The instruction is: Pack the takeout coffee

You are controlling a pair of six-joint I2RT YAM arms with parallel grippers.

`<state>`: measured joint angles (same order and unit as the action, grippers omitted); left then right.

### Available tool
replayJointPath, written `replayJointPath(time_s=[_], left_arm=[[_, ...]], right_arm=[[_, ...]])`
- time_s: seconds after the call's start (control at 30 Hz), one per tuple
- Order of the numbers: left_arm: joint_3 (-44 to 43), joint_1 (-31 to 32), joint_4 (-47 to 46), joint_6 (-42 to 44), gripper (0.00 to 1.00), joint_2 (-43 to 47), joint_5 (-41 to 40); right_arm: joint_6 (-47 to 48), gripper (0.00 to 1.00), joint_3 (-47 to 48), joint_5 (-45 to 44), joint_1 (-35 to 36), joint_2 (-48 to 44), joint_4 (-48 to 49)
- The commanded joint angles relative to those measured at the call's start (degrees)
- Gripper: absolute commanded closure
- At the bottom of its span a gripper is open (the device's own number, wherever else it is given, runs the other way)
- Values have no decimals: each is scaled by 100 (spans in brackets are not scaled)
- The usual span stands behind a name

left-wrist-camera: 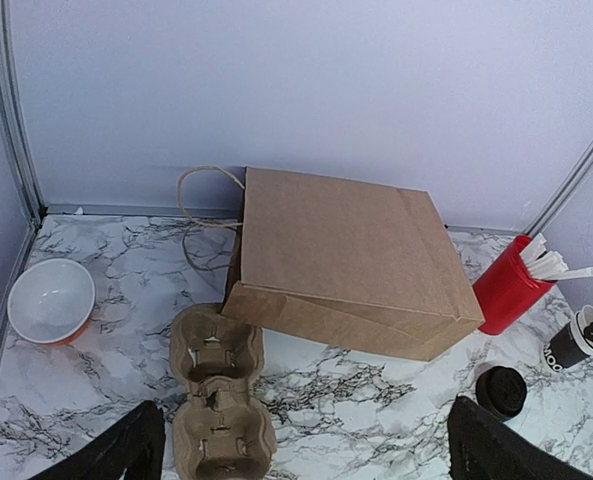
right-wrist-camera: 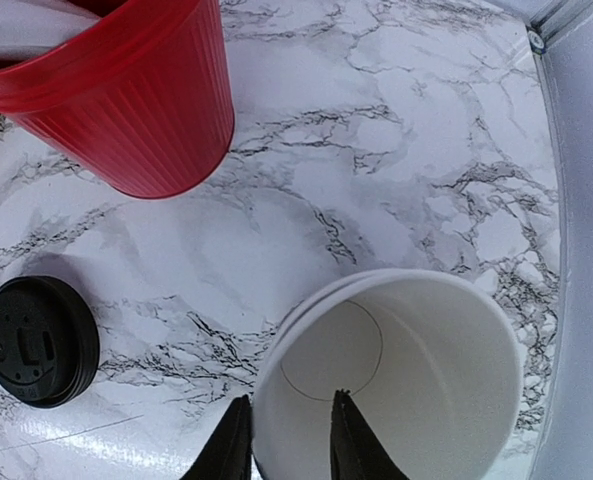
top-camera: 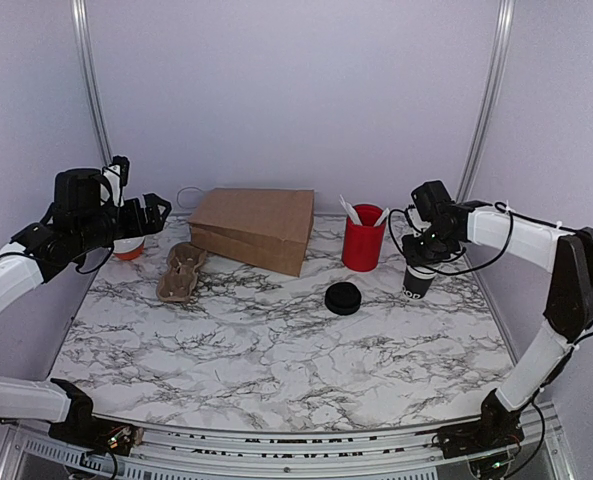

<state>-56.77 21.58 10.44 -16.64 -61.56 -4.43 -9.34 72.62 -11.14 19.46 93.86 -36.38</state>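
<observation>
The takeout coffee (top-camera: 416, 282), a stack of smooth black paper cups, white inside, stands near the right edge of the marble table (top-camera: 276, 360), close to the side wall. The right gripper (right-wrist-camera: 291, 398) straddles its near rim, one finger outside, one inside (pinching or not, I cannot tell). A ribbed red cup (right-wrist-camera: 126, 100) and a flat black lid (right-wrist-camera: 38, 340) stand apart to its left. The left gripper (left-wrist-camera: 301, 420) hangs spread wide.
</observation>
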Motion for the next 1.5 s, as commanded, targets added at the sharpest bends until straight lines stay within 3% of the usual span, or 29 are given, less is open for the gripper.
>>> replayJointPath(time_s=[0.0,0.37,0.8,1.07,1.47], left_arm=[[52,-19,-215,82,1,-4,162],[52,-18,-217,82,1,-44,348],[35,-23,-208,65,1,-125,443],[35,-21,-199,65,1,-154,451],[26,-18,-195,38,1,-240,481]], right_arm=[[11,77,330,-1,52,93,-134],[73,100,621,-381,148,212,-394],[-59,100,1457,-1783,642,626,-1245],[-26,100,1548,-1518,645,652,-1183],[56,100,2103,-1789,642,406,-1538]])
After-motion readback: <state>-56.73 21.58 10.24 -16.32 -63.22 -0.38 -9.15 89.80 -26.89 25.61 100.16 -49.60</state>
